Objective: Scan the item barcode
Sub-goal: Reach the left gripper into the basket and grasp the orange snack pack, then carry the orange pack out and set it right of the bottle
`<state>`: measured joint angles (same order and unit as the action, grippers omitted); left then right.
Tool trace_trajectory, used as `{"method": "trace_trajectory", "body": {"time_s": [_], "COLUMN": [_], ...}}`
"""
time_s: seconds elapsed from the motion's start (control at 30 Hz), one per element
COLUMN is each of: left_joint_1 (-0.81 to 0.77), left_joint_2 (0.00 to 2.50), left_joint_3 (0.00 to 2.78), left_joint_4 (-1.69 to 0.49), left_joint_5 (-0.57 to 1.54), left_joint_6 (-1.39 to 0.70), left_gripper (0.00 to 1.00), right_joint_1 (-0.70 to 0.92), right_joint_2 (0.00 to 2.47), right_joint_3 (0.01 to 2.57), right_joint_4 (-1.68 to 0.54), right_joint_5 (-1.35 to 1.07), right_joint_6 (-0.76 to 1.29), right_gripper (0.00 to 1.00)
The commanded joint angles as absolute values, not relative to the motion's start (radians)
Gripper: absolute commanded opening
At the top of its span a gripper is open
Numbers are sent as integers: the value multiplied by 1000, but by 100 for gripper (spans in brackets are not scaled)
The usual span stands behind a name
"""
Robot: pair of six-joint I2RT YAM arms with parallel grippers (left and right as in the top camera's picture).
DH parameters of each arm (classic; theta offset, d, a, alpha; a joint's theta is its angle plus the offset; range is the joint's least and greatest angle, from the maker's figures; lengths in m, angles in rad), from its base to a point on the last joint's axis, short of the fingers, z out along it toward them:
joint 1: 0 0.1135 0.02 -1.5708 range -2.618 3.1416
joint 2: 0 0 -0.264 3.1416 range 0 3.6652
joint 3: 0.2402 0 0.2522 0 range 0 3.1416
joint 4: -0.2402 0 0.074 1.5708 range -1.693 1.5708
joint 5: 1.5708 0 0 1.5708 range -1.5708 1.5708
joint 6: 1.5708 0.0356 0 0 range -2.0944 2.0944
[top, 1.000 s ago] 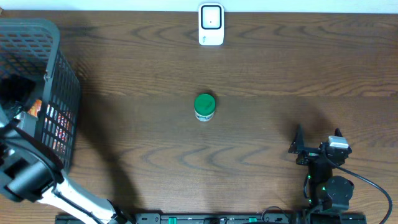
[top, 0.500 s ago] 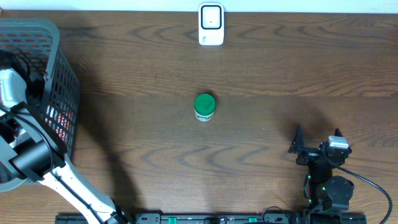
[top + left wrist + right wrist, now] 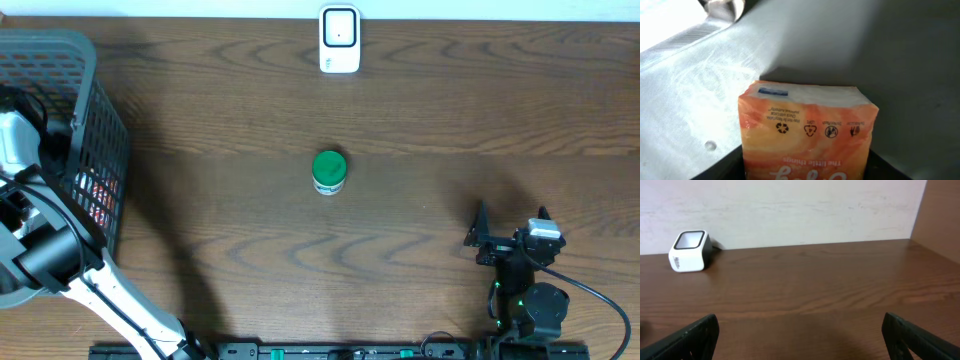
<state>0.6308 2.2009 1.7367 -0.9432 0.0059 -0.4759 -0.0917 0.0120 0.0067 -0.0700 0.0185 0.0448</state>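
An orange-and-white tissue pack (image 3: 807,132), the item, fills the left wrist view and lies on the grey floor inside the basket (image 3: 95,110). My left gripper (image 3: 807,172) is down in the basket with its dark fingers (image 3: 722,167) pressed against both sides of the pack. No barcode shows on the face I can see. The white barcode scanner (image 3: 339,40) stands at the far middle of the table and also appears as the scanner (image 3: 688,251) at far left of the right wrist view. My right gripper (image 3: 510,224) rests open at the near right, nothing between its fingers (image 3: 695,337).
A small jar with a green lid (image 3: 329,171) stands at the table's middle. The grey plastic basket takes up the far left, and my left arm (image 3: 45,255) reaches up over its near wall. A pale wall runs behind the scanner.
My left arm dropped deeper into the basket between the oldest frame and half a second ago. Since then the left jaws have narrowed onto the pack. The right arm is unmoved.
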Motion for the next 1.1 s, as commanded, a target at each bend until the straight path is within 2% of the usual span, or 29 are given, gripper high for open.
{"method": "trace_trajectory", "body": {"time_s": [0.0, 0.23, 0.4, 0.53, 0.63, 0.73, 0.83, 0.87, 0.9, 1.07], "left_joint_1": [659, 729, 774, 714, 553, 267, -39, -233, -332, -634], "left_joint_2": [2210, 2008, 1692, 1517, 1426, 1381, 1390, 1417, 1441, 1620], "left_joint_3": [1736, 1919, 2030, 2029, 2028, 2026, 2022, 2010, 2003, 1999], "left_joint_4": [-995, -1182, -1222, -1236, -1246, -1235, -1209, -1180, -1165, -1138], "left_joint_5": [-20, 6, 266, 492, 553, 483, 269, 94, 1, -285], "left_joint_6": [-477, -477, -542, -639, -690, -752, -848, -910, -945, -1118], "left_gripper": [55, 52, 52, 53, 53, 53, 53, 53, 53, 53], "right_joint_1": [-97, -97, -97, -97, -97, -97, -97, -97, -97, -97], "right_joint_2": [6, 6, 6, 6, 6, 6, 6, 6, 6, 6], "right_joint_3": [6, 6, 6, 6, 6, 6, 6, 6, 6, 6], "right_joint_4": [-73, -73, -73, -73, -73, -73, -73, -73, -73, -73], "right_joint_5": [17, 17, 17, 17, 17, 17, 17, 17, 17, 17], "right_joint_6": [55, 55, 55, 55, 55, 55, 55, 55, 55, 55], "right_gripper": [99, 99, 99, 99, 99, 99, 99, 99, 99, 99]}}
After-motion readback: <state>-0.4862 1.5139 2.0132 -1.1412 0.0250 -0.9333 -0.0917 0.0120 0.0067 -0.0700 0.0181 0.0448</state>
